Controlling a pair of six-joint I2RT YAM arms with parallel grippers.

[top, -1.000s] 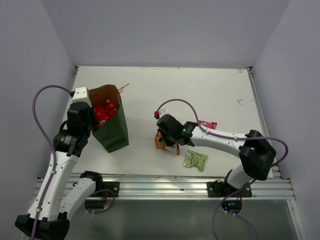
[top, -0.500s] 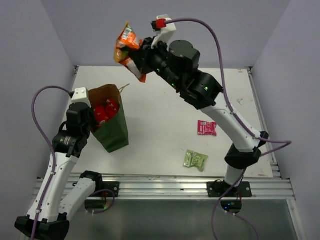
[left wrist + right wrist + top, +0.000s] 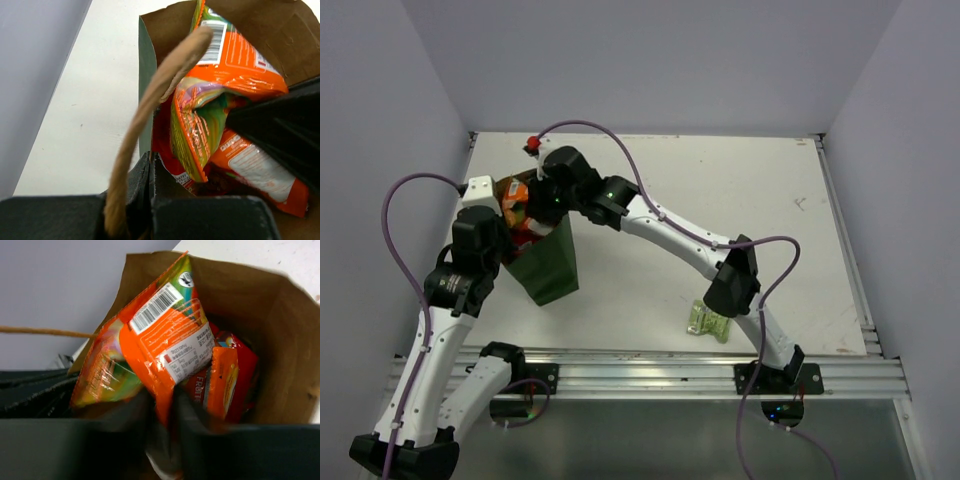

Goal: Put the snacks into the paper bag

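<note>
R gripper [image 3: 167, 407] pinched near-closed on crinkly orange-white foil packet [image 3: 165, 345], half inside upright dark green paper bag [image 3: 548, 268]. L gripper [image 3: 151, 172] clamped on bag rim. Risk: riding high on red foil packets [image 3: 242, 370], tipping out at release.

Dark green outside, kraft brown inside on the paper bag [image 3: 548, 268]. Black barcode and rainbow print on the orange-white packet [image 3: 165, 347]; red packets [image 3: 242, 367] beneath. Pale green packet [image 3: 706, 322] on off-white surface [image 3: 720, 180].

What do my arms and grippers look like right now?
Left arm and right arm: white links, black joints, each trailing a purple cable. Left gripper and right gripper: blocky black fingers. A red tab sits by the right wrist.
</note>
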